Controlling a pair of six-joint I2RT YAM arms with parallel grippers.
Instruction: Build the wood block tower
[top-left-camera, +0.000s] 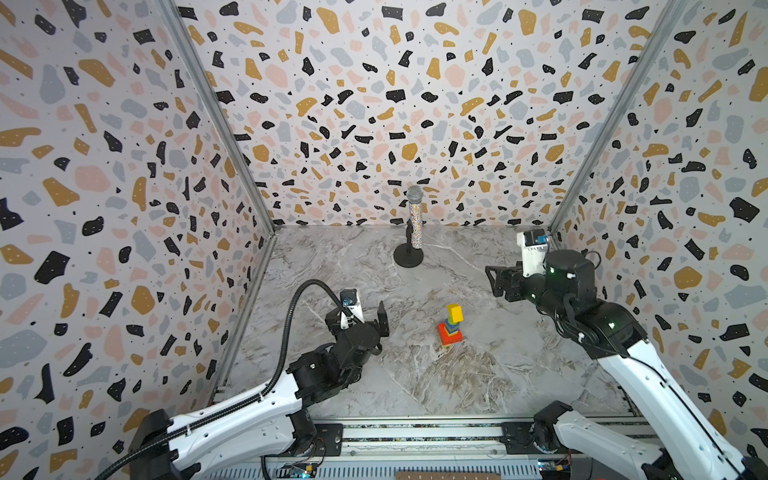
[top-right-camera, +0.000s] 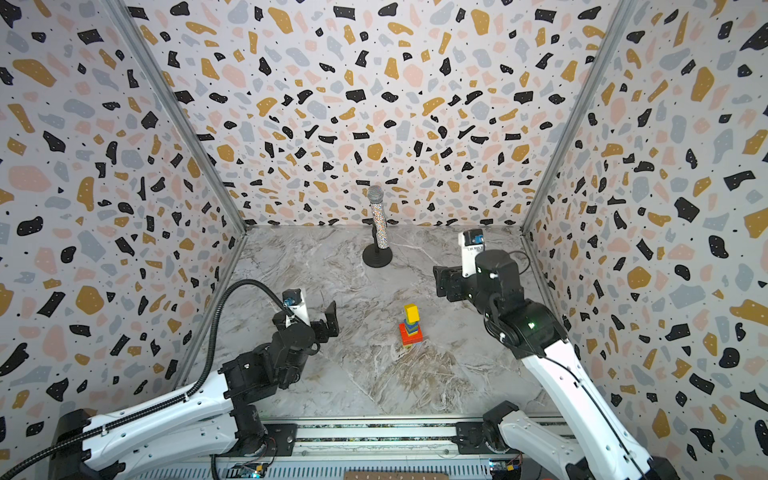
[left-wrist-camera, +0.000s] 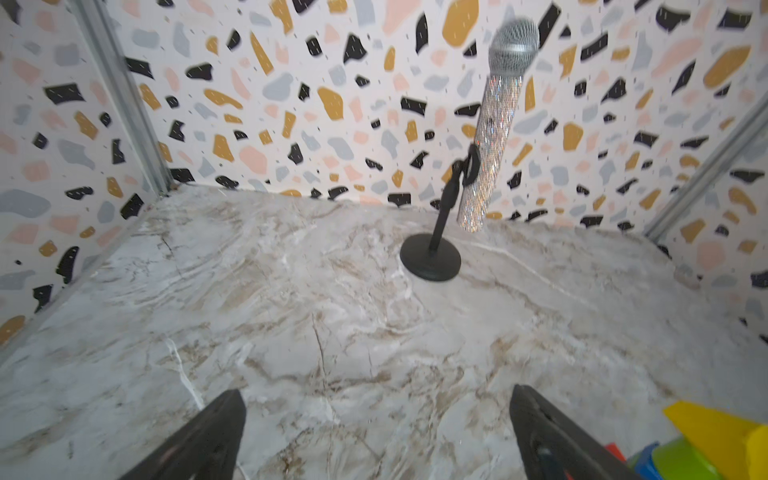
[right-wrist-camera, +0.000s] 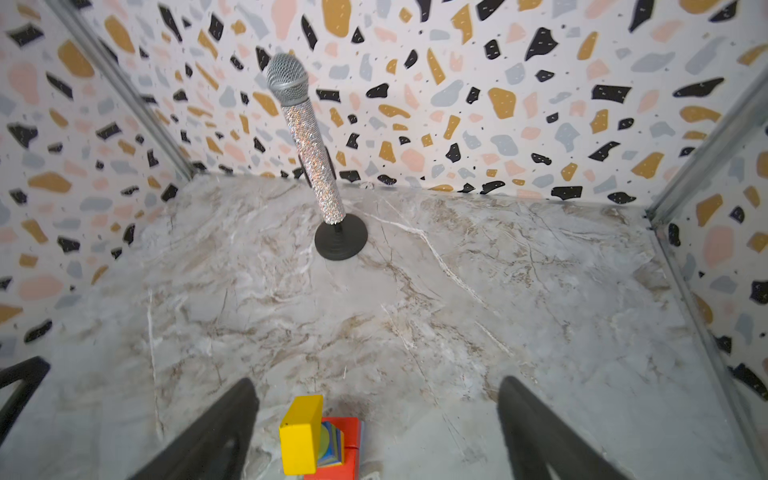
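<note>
Tower (top-left-camera: 451, 328) upright on the marble tabletop (top-left-camera: 415, 382), just to the 3 o'clock side of its centre in both top views (top-right-camera: 411, 329). Red bricks (top-left-camera: 448, 337) at the base, blue and green layers above, yellow block (top-left-camera: 454, 312) on top. From the right wrist view (right-wrist-camera: 320, 440), yellow block sitting off-centre over the layers beneath it.

Left pincer (top-left-camera: 361, 320) at 9 o'clock from the tower, near it but not touching. Jaws spread wide, nothing between them; only bare marble in the gap in the left wrist view (left-wrist-camera: 374, 440), with a corner of the tower (left-wrist-camera: 706, 436) just outside one finger.

Right pincer (top-left-camera: 494, 282) between 1 and 2 o'clock from the tower, raised above the tabletop and well apart from the stack. Jaws spread wide in the right wrist view (right-wrist-camera: 374, 432), gripping nothing; tower visible below, clear of both fingers.

Glittery microphone (top-left-camera: 414, 220) on a black round stand at 11 o'clock from the tower, close to the back wall.
</note>
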